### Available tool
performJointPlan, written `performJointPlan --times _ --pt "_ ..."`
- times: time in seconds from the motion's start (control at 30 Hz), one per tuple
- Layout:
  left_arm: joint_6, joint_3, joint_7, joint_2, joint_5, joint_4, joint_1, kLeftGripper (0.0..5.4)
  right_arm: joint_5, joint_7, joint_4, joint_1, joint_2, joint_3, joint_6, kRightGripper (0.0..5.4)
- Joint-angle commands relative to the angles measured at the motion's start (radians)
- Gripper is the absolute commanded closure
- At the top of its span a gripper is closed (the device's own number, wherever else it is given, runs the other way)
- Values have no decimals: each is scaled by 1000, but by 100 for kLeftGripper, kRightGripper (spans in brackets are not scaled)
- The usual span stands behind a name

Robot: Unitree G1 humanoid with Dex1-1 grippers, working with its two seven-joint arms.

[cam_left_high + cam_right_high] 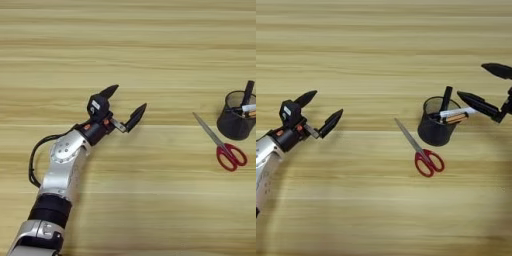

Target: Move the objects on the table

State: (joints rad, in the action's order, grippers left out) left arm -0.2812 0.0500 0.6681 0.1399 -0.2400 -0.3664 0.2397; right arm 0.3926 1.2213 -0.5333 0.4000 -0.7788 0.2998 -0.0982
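A black wire-mesh pen cup (436, 129) stands upright on the table (381, 45) at the right. From it stick out a black pen, a white marker (455, 112) and an orange-brown pen, all leaning right. Red-handled scissors (422, 152) lie shut just left of the cup, blades pointing up-left. My right gripper (472, 80) is open at the right edge. Its lower finger (478, 105) hovers just over the marker's outer end; I cannot tell whether it touches. My left gripper (129, 97) is open with nothing in it, well left of the scissors.
The left forearm (65, 165) runs from the bottom left corner up towards the middle, with a black cable looping off its left side. Bare wood planks stretch across the far half and along the front.
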Motion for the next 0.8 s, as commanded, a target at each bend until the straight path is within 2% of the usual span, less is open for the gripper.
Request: performJointPlan --times 0.03,0.4,0.67,0.8 --pt "-10 -1 -6 12 20 -3 2 0 20 -33 3 -33 22 30 -23 3" --pt "-41 0 -24 23 53 -14 -4 0 56 -114 -47 -58 114 69 -52 3" --pt "-55 -3 -20 28 53 -32 2 0 110 -120 -113 -74 202 87 -37 3" --pt "-59 -4 -18 30 50 -36 3 0 110 -103 -163 -67 227 77 -39 3"
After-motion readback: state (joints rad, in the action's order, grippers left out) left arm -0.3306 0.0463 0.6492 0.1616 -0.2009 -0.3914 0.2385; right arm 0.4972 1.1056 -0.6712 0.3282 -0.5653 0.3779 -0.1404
